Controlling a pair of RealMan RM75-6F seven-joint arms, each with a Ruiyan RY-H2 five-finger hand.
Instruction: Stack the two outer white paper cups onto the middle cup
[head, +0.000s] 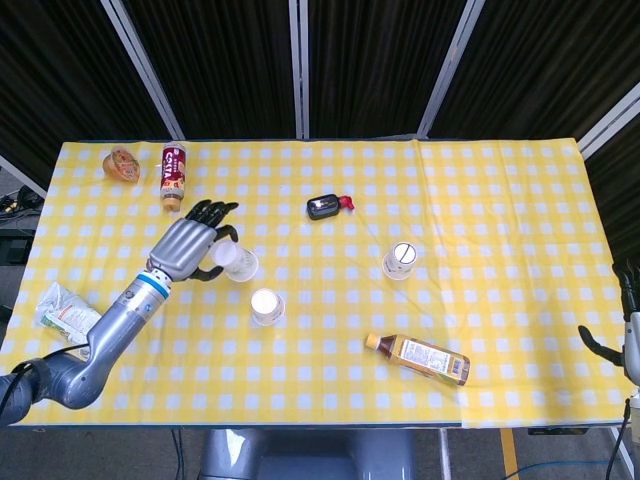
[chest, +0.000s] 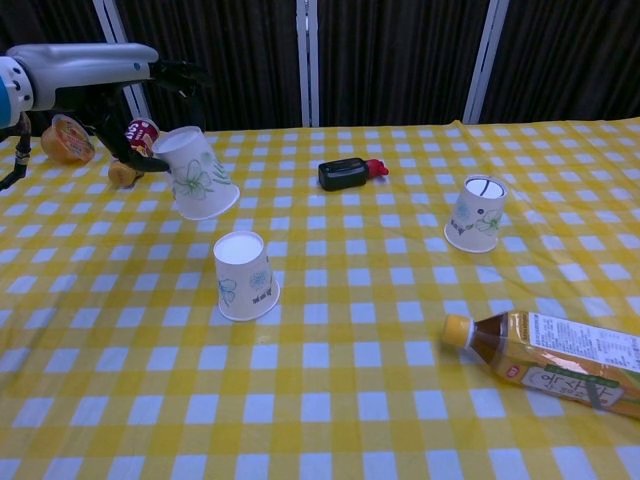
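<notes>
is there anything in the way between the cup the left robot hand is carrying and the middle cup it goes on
Nothing visible. The left robot hand holds the paper cup in the air, up and left of the middle cup, with only bare tablecloth between them.

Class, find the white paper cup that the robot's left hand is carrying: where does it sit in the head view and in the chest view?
Head view: the carried white paper cup is left of centre, up-left of the middle cup.
Chest view: the carried cup is upper left, tilted, above the middle cup.
Shared landmark: the black device with a red end.
</notes>
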